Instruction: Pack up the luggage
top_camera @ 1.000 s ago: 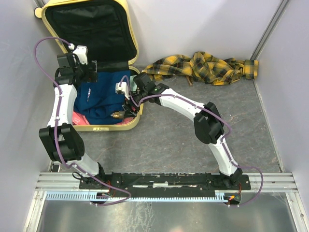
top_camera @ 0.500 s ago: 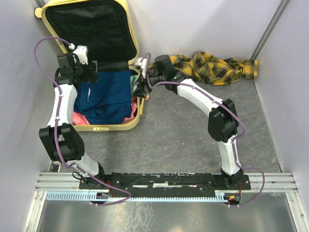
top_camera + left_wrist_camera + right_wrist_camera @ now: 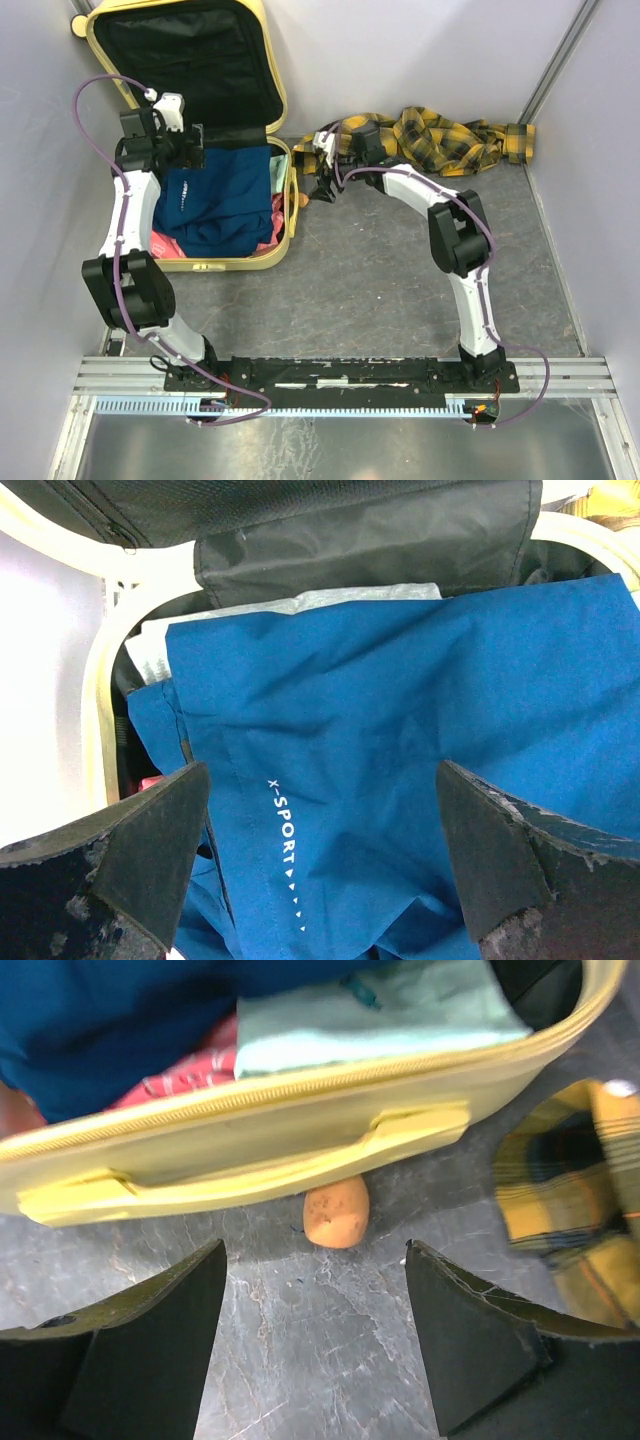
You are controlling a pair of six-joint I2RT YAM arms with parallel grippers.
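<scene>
Orange lump [image 3: 336, 1216] lay on the bench [image 3: 400, 280], against the handle [image 3: 250, 1160] of the luggage [image 3: 225, 262], which stood open at far left. Your right claw [image 3: 315, 1270] hung wide and empty above it; left claw [image 3: 320, 790] likewise, over blue clothing [image 3: 400, 730]. You needed to clear that handle before closing.

The right claw [image 3: 315, 1295] hangs with its jaws apart and nothing between them over the grey desk [image 3: 320, 1370]. Ahead, a small orange lump [image 3: 336, 1215] lies beneath the handle [image 3: 250, 1165] of the luggage [image 3: 300, 1110], which holds blue fabric [image 3: 120, 1020], a mint cloth [image 3: 380, 1010] and red patterned cloth [image 3: 190, 1072]. A yellow-and-black plaid cloth [image 3: 570, 1200] lies at right
</scene>
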